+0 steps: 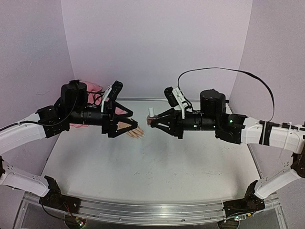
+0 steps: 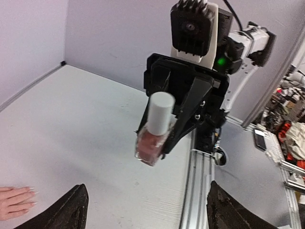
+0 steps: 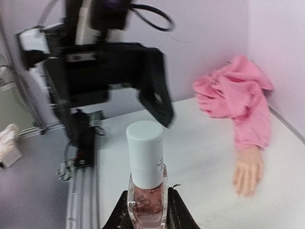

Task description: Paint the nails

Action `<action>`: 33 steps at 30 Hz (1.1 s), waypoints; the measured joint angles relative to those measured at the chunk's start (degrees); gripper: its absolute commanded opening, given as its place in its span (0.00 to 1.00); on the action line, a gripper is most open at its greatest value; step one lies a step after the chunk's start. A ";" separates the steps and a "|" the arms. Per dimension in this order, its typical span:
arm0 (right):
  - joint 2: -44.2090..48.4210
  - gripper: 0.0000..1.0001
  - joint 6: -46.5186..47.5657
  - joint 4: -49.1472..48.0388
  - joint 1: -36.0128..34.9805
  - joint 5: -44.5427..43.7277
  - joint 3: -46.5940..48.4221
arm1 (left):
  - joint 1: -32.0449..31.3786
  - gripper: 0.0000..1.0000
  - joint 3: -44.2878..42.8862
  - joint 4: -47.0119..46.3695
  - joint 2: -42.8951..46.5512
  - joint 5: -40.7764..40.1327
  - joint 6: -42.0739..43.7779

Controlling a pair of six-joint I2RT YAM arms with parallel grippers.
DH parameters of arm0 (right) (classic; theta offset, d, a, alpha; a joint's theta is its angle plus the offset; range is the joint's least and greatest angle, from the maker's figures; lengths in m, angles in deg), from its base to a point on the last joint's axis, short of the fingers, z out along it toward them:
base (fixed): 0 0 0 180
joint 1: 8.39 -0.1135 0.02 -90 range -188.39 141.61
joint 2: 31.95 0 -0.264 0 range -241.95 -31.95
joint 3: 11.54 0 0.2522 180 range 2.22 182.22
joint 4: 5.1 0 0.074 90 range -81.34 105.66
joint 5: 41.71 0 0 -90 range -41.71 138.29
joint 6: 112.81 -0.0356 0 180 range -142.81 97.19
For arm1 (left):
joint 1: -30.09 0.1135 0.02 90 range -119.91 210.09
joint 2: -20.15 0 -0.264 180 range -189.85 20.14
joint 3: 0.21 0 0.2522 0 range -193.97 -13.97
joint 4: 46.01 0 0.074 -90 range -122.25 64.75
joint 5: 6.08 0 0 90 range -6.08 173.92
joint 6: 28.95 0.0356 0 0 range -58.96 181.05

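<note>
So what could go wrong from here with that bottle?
The right fingers pinch the polish bottle only at its glass base, in mid-air; twisting the white cap could make it slip. The left fingers are wide open, so they might close off-centre. A spill could hit the mannequin hand or its pink sleeve.

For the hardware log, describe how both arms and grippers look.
The left arm and right arm: white links, black joints. The left gripper and right gripper: black, angular fingers. A black cable arcs over the right arm, which shows a green light.
</note>
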 measured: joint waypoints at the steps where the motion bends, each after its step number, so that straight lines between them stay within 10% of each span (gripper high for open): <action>1: -0.79 0.00 0.20 0.44 -0.04 -4.90 0.07 | 0.00 0.96 0.17 0.04 0.33 -2.84 -1.05; 11: -13.77 0.00 -0.57 4.96 -1.40 -39.08 5.35 | 0.00 0.81 -2.38 0.04 -7.65 -24.15 -15.61; 33: -18.40 0.00 -0.44 4.74 -6.91 -42.73 11.26 | -0.09 0.32 -8.59 -4.09 -18.29 -26.47 -21.33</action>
